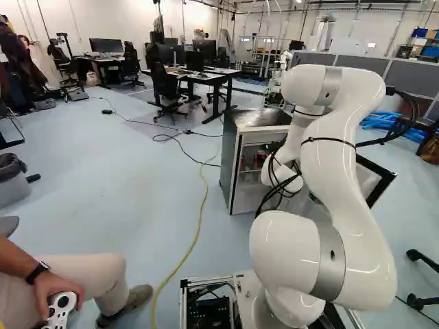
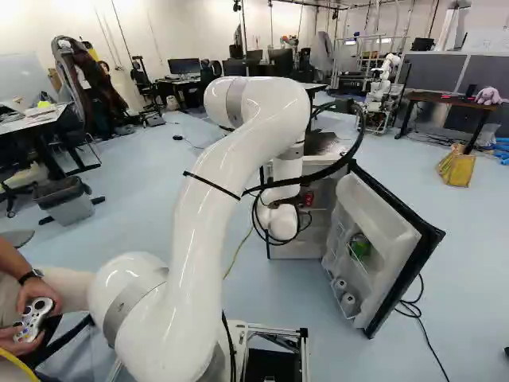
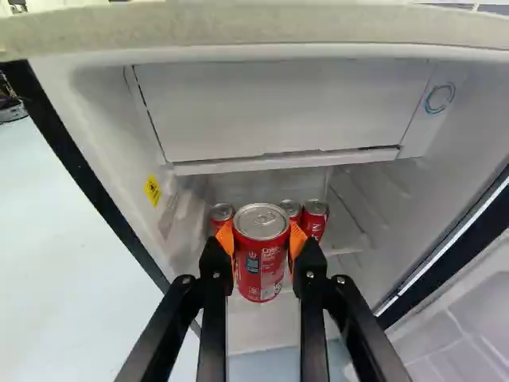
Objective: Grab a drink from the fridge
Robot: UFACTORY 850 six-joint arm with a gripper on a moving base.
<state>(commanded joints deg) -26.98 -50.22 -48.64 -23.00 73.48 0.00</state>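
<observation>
Claw: gripper point(image 2: 302, 208) closed on a red drink can point(image 3: 262, 256), orange pads point(image 3: 226, 238) pressed on it from two sides.
Held can: lid and printed side seen in the wrist view; held ahead of the other cans, below the freezer compartment point(image 3: 278, 111). Whether the shelf is touched by it cannot be told.
Cans behind: three more red ones seen, one point(image 3: 221, 212) past one finger, one point(image 3: 291, 208) partly hidden by the held can, one point(image 3: 316, 219) just beside that, past the other finger.
Shelf: those three are carried by the fridge shelf point(image 3: 343, 237), set back from its front edge.
Fridge: small fridge point(image 1: 232, 171), opened toward the base; a dark, shiny top is shown.
Fridge door: swung wide point(image 2: 382, 211), seen at the right of the right base view. A green item point(image 2: 359, 246) is held in a door rack, two pale containers point(image 2: 348, 302) in the rack near the door's lower edge.
Arm: bent over ahead of the base, wrist lowered to the fridge opening.
Floor: yellow cable point(image 1: 200, 223) run along it, past the fridge; black cable point(image 2: 425, 330) laid near the door.
Far side: desk point(image 1: 218, 77) with monitors and office chairs; another robot point(image 2: 382, 91) stood by a table point(image 2: 441, 99), a purple plush toy point(image 2: 487, 95) placed near the table's end.
Yellow bag: set on the floor point(image 2: 456, 166), well apart from the fridge.
</observation>
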